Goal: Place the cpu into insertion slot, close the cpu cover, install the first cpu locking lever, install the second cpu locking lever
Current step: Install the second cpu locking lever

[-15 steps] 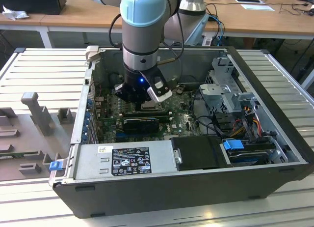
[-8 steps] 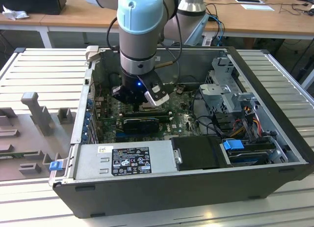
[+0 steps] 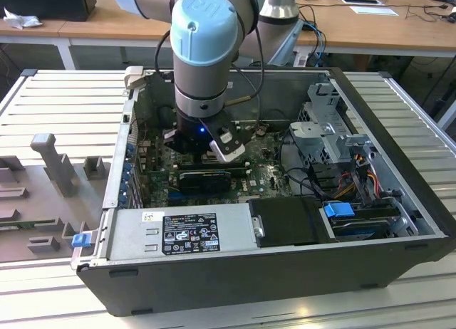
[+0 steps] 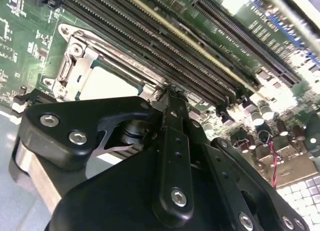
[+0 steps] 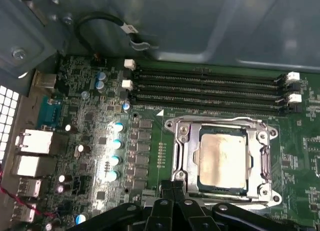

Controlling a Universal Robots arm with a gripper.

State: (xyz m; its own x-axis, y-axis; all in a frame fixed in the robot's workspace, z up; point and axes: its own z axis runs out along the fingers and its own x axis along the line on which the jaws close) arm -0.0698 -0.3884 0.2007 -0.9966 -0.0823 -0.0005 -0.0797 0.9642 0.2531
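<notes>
The cpu (image 5: 222, 158), a flat square with a silver-tan metal top, is seated in the insertion slot (image 5: 199, 183) at lower right of the first wrist view, the cpu cover (image 5: 185, 156) closed over it as a bright frame, presumably to clamp it. 4 memory slots (image 5: 210, 93) lie beside it. The gripper (image 5: 172, 191) is poised at the socket's edge; its jaws are shut, holding nothing.
</notes>
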